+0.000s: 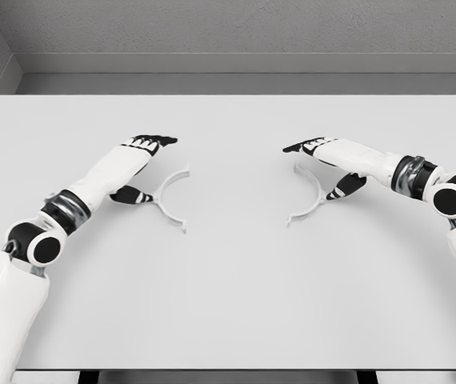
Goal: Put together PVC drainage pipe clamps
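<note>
On the white table, each robot hand, left and right, is wide, touching a white half-round plastic clamp, at 9 o'clock; at 3 o'clock.

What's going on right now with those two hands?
Left hand open beside left clamp half. Right hand open beside right clamp half. Halves apart on table. Nothing between.

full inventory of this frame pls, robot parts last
clamp halves: 2, white, half-ring shaped, lying on the table; left clamp half beside the left hand, right clamp half beside the right hand, open sides facing each other, apart.
table: 1, light grey, fills most of the view.
wall: grey, behind the table.
left hand: 1, white with black fingers, fingers spread, at its clamp half.
right hand: 1, same colours, fingers spread, at its clamp half.
</note>
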Controlling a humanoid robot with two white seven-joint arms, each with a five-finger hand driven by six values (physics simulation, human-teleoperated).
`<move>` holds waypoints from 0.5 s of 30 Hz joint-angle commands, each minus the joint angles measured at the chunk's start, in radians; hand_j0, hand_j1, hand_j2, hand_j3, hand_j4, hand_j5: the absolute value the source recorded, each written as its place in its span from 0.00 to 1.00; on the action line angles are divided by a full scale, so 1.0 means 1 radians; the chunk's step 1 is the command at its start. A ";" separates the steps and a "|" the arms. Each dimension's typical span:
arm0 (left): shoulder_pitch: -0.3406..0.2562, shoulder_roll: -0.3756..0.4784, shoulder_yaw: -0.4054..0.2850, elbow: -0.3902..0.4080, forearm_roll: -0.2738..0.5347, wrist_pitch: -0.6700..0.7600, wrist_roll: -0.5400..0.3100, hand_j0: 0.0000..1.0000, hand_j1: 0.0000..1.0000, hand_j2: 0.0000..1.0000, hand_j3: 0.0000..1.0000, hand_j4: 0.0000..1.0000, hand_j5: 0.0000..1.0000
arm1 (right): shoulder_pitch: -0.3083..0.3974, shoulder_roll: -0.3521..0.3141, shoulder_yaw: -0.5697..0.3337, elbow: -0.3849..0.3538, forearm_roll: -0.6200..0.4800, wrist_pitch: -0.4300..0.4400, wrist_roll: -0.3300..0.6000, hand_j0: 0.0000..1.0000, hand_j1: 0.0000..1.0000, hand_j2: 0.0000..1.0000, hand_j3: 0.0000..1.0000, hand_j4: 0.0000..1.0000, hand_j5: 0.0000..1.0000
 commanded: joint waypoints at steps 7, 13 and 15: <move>-0.006 -0.012 -0.010 -0.001 0.005 0.002 0.001 1.00 1.00 1.00 1.00 1.00 1.00 | 0.000 0.003 0.000 -0.002 -0.007 0.002 0.000 1.00 1.00 1.00 1.00 1.00 1.00; -0.018 -0.044 -0.007 0.000 -0.044 0.002 0.001 1.00 1.00 1.00 1.00 1.00 1.00 | 0.000 0.004 0.000 -0.010 -0.007 0.002 0.000 1.00 1.00 1.00 1.00 1.00 1.00; -0.018 -0.046 -0.008 0.000 -0.044 0.002 0.001 1.00 1.00 1.00 1.00 1.00 1.00 | 0.002 0.010 0.000 -0.010 -0.007 0.002 0.000 1.00 1.00 1.00 1.00 1.00 1.00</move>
